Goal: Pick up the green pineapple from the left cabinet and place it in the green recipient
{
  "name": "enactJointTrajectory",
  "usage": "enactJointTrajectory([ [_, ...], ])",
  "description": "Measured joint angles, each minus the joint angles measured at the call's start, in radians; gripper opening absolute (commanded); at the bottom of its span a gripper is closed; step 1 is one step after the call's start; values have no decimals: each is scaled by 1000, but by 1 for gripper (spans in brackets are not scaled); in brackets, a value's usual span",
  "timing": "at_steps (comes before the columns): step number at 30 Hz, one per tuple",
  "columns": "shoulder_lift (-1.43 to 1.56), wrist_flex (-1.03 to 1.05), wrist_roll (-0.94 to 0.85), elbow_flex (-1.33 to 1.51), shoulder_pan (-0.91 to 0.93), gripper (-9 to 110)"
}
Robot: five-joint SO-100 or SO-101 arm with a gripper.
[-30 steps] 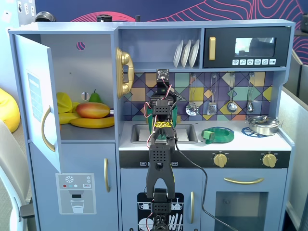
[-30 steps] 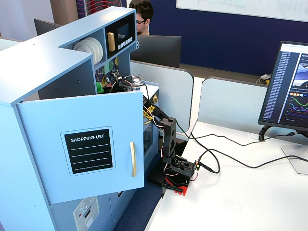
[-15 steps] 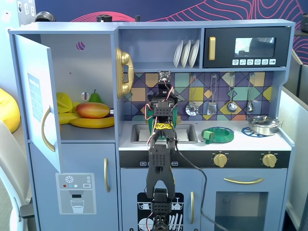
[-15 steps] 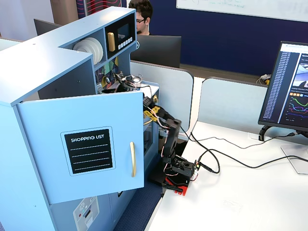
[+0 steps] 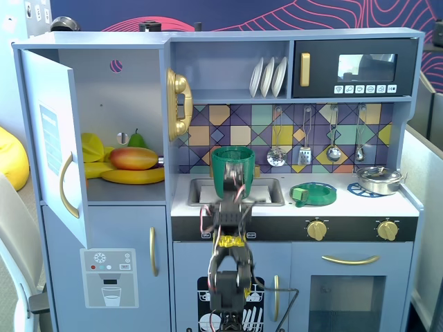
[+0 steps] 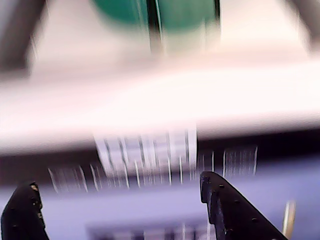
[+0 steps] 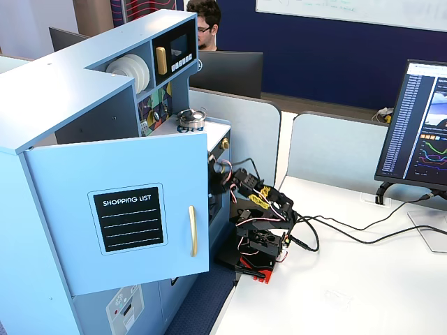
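Spread and empty, our gripper (image 6: 120, 210) shows dark fingertips low in the blurred wrist view, below the green recipient (image 6: 155, 12). In a fixed view, we cannot spot the green pineapple in the left cabinet (image 5: 131, 90); its door stands open for access.

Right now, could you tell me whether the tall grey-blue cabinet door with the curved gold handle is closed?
No, in a fixed view the grey-blue cabinet door is swung wide open, exposing the fruit-filled shelf inside.
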Motion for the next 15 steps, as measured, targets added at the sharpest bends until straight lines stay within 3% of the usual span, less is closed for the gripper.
enactJointTrajectory([
  [6,166,172,29,334,-31,21],
  [15,284,440,160,522,-46,9],
])
